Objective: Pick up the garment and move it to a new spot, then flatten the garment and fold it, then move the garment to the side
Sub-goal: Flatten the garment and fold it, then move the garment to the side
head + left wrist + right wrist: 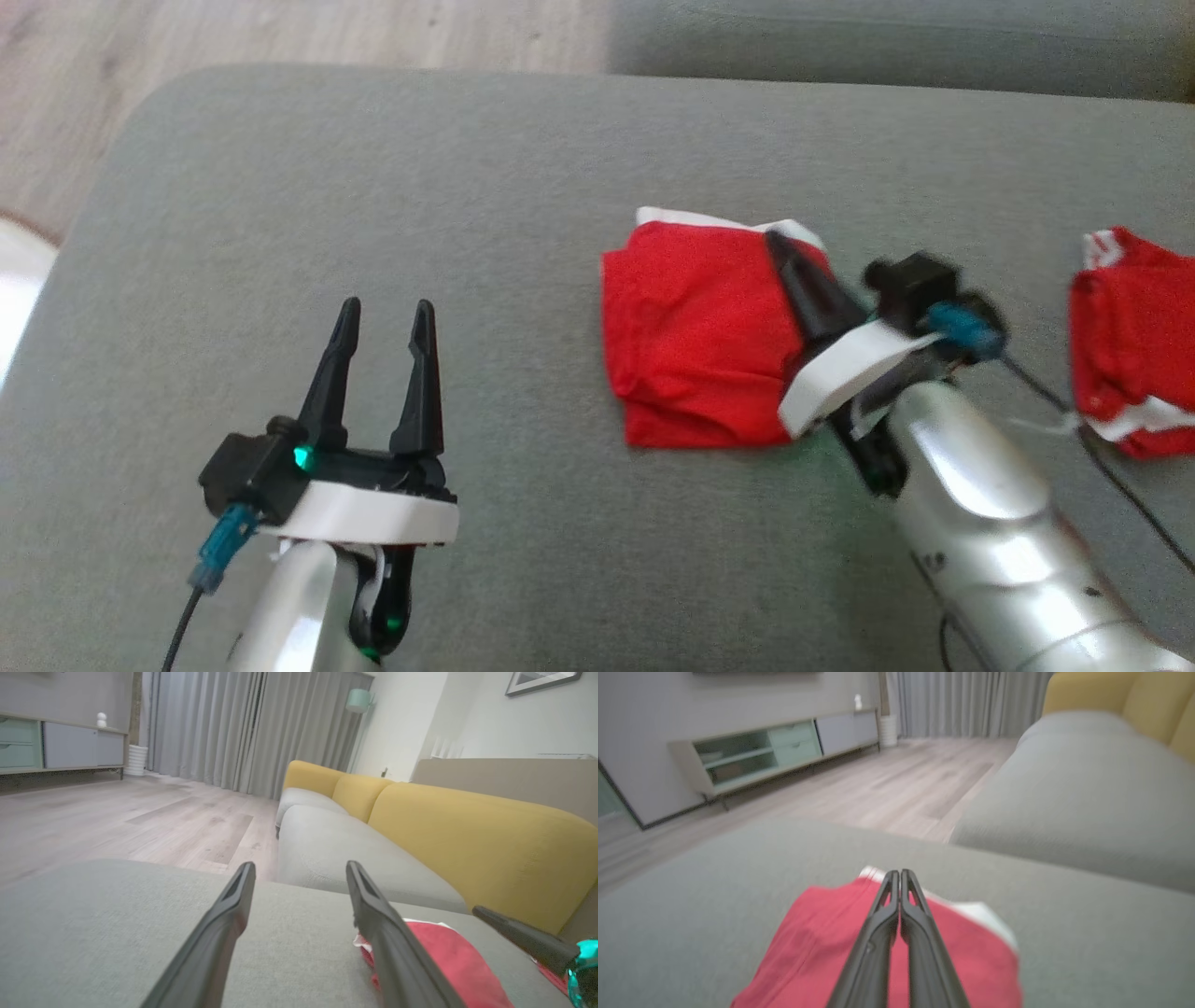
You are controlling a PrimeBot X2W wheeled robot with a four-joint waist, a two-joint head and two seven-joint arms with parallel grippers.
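One grey cushion [373,187] bears two red garments: the folded garment [695,345] at its middle and a second red piece [1130,336] at the right edge. Of two grippers, the right gripper [777,243], fingers pressed together, lies over the folded garment's right side. The left gripper [387,308], fingers apart, stands well to its left.

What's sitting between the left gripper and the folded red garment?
Nothing: the head view shows bare grey cushion between the left gripper and the folded red garment.
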